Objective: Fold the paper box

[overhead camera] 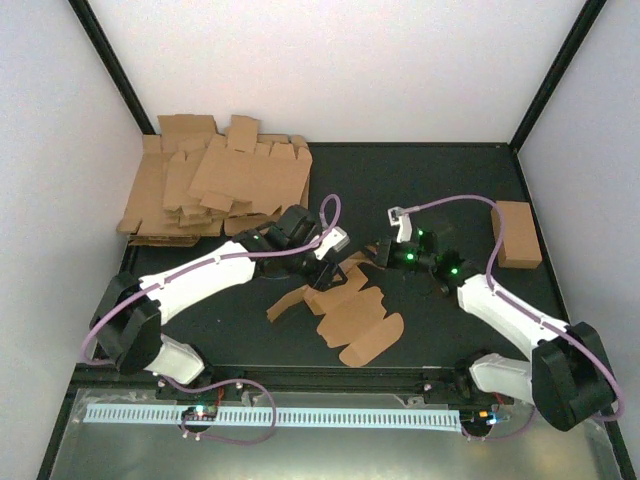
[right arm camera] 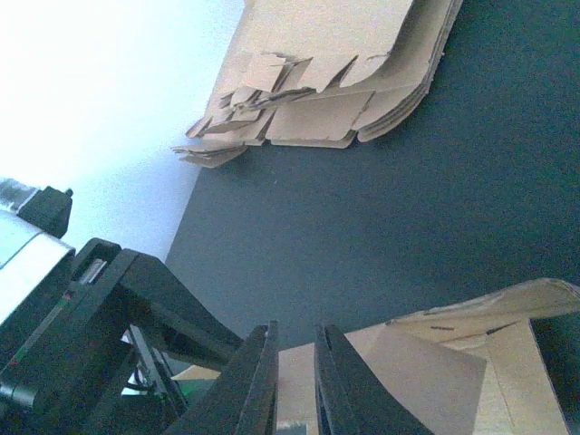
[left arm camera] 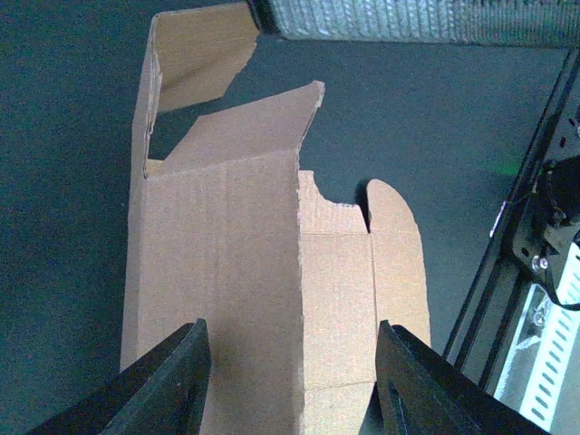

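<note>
The brown die-cut cardboard paper box lies at the centre of the dark desk, partly folded, with several panels raised along their creases; it encloses nothing yet and holds nothing. The left pincer stands half open astride the blank, judged ready to press panels inward; the right pincer has its fingers drawn almost together by a raised flap, apparently to steady it; whether card sits between them cannot be told. The closed brown cardboard brick at right hides any contents.
</note>
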You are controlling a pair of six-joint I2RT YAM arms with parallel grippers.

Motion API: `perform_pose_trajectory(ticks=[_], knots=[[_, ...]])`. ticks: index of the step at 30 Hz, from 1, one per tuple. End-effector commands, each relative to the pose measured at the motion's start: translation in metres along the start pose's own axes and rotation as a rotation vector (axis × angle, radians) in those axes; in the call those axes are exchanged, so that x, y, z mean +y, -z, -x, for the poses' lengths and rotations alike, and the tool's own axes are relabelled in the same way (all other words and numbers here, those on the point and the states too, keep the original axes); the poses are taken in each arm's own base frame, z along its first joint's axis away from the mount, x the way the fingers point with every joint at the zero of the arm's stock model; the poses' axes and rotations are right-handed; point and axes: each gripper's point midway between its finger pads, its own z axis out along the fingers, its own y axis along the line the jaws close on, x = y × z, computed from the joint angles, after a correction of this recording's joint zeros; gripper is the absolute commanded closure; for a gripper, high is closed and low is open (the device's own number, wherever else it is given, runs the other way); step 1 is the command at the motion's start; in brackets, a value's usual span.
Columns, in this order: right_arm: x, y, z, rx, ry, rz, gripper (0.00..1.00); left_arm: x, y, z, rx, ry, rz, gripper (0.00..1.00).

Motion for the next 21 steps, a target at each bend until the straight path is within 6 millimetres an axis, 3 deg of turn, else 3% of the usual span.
perform_pose_trajectory(ticks=[1, 13, 21], knots=[[0.013, -0.005, 0.007, 0.004, 0.002, 0.054, 0.84, -0.003, -0.002, 0.005, -0.021, 0.009, -0.042, 0.48], [0.013, -0.023, -0.023, 0.135, -0.058, 0.123, 0.79, 0.000, -0.009, 0.002, -0.011, 0.016, -0.047, 0.48], [-0.004, -0.029, -0.041, 0.187, -0.067, 0.073, 0.90, -0.001, -0.006, 0.005, -0.020, 0.014, -0.045, 0.45]])
